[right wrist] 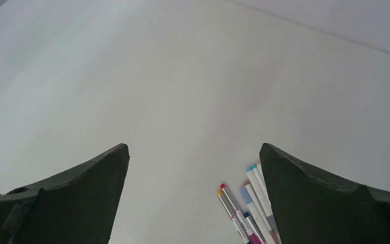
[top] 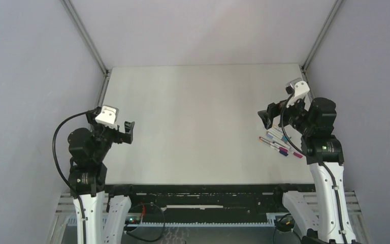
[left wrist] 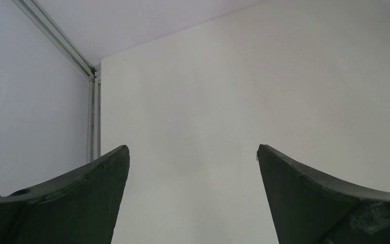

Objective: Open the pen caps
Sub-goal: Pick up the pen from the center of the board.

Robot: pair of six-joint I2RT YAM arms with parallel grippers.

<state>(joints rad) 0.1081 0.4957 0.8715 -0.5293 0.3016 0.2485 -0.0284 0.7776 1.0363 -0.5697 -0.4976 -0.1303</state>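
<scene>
A bundle of slim white-barrelled pens (top: 279, 144) lies at the right side of the white table (top: 193, 127), close to the right arm. The right wrist view shows the pens (right wrist: 251, 206) low down, beside the inner edge of the right finger. Their pen caps (right wrist: 245, 195) show as short coloured sleeves in lilac, magenta and dark blue, and whether any is loose I cannot tell. My right gripper (top: 265, 118) (right wrist: 194, 147) hangs open above the table, just beyond the pens, holding nothing. My left gripper (top: 128, 131) (left wrist: 193, 150) is open over the left side, far from the pens.
Grey walls enclose the table on three sides, with metal corner rails (top: 85, 36) at the back left and back right. A black slotted strip (top: 203, 198) runs along the near edge between the two arm bases.
</scene>
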